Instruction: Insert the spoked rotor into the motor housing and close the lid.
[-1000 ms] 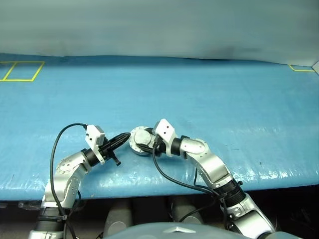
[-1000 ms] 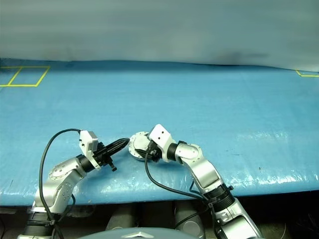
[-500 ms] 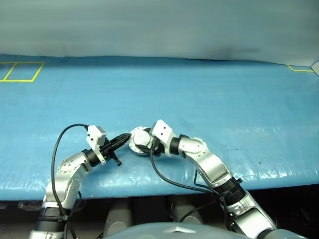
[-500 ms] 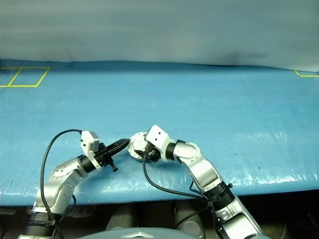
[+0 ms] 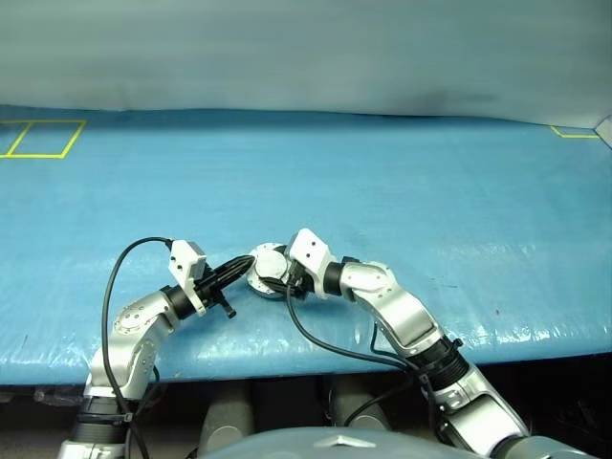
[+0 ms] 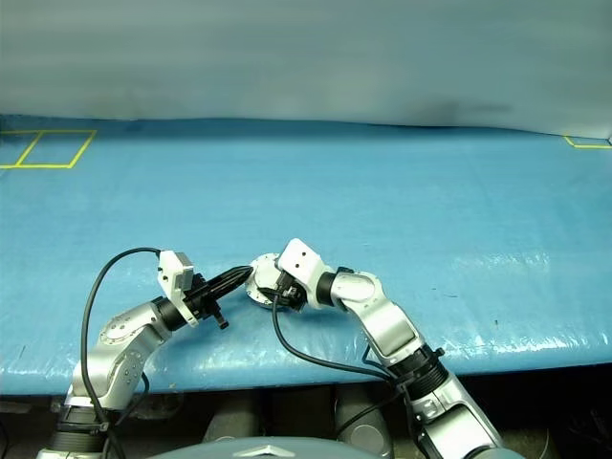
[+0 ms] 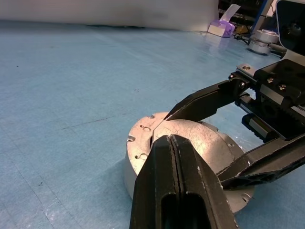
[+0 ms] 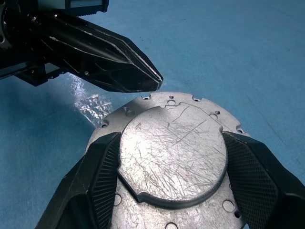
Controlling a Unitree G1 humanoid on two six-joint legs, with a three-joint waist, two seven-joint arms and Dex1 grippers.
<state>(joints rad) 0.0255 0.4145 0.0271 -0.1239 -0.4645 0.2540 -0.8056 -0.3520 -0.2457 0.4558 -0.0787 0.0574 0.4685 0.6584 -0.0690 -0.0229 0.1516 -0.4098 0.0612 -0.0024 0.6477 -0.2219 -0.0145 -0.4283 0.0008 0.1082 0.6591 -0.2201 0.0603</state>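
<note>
1. Leftmost, I saw yellow tape lines at the far left corner of the blue table.
2. Nearer me, my left gripper was clenched, fingers pressed together with nothing between them. It pointed level toward the right, and its tip sat at the lid's near-left edge; I could not tell whether it touched.
3. Next, the lid lay plain silver face up, scratched, with small holes around its flange. It sat on the housing, whose silver wall showed below the flange, close to the table's near edge between my two grippers.
4. To the right, my right gripper grasped the lid's raised centre, one black finger on each side of it.
5. Far right, another yellow tape corner marked the table's back edge.
</note>
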